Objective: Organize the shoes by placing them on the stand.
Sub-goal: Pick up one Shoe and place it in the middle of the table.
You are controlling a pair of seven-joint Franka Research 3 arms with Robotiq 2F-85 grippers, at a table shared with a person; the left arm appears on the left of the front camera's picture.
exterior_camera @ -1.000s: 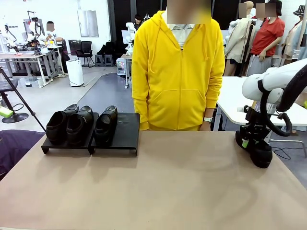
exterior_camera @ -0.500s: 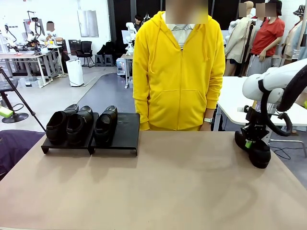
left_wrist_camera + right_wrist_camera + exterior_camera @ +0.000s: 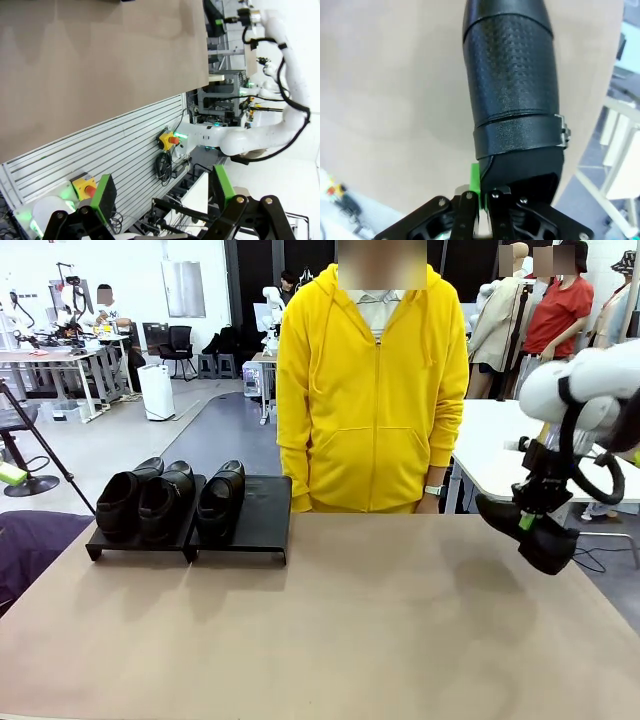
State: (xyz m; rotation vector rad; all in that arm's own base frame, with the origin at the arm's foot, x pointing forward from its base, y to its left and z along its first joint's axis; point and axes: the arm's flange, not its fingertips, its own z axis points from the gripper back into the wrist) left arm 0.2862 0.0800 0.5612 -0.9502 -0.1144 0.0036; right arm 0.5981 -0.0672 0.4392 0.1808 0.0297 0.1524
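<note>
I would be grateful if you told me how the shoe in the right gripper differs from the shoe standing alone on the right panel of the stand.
The held shoe hangs in the air above the table, clamped by its rim in the shut right gripper; the lone shoe rests on the stand, untouched. The held shoe lies across the view, tilted; the lone shoe points toward the person's side. Both are black and glossy.

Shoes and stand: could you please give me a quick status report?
Right end effector shut on fourth shoe, lifted. Left end effector open. Three shoes on stand; path clear.
</note>
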